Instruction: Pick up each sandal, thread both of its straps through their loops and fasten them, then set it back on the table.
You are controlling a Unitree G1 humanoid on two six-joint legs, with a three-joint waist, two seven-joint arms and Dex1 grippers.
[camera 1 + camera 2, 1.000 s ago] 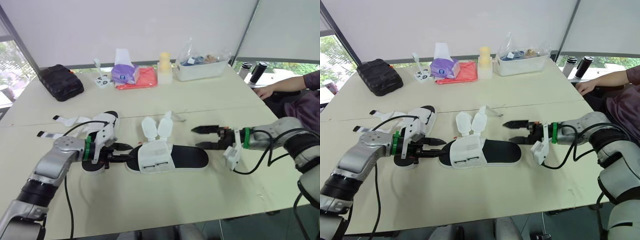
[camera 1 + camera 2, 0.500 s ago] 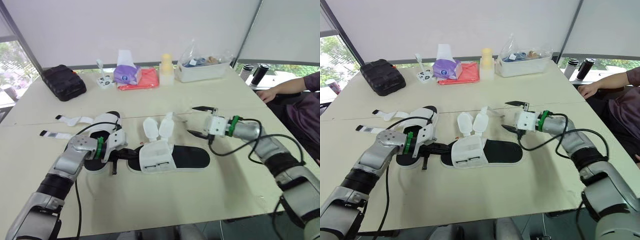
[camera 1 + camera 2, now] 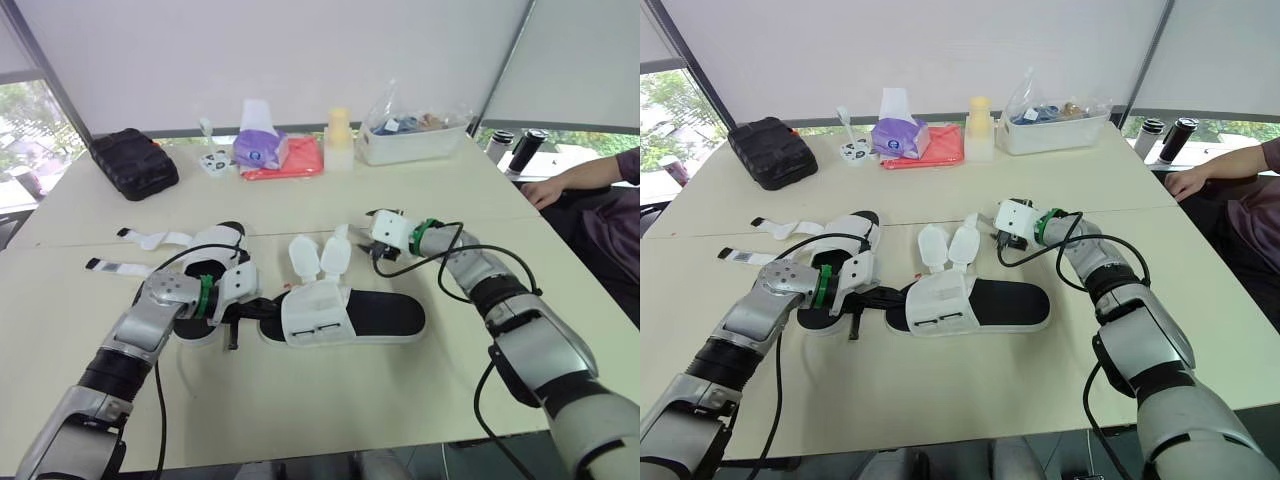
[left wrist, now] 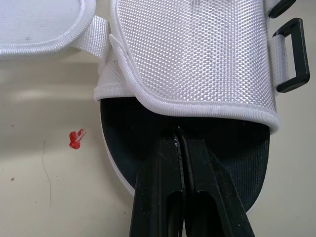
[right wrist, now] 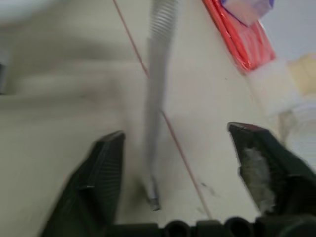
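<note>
Office-like meeting room.
Wide beige table [image 3: 430,205], roller blinds [image 3: 300,50] over far windows, tissue box [image 3: 261,148], person [image 3: 592,178] seated at right.

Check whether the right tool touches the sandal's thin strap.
Apart. Right wrist view: the strap lies between the tool's open fingers, gap on both sides.

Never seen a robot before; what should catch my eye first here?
A black sandal, white flaps thrown open, lies central on the table, the left hand shut with its tips on the sole. The right hand is open toward a loose strap at the sandal's far side; a second sandal sits to its left.
</note>
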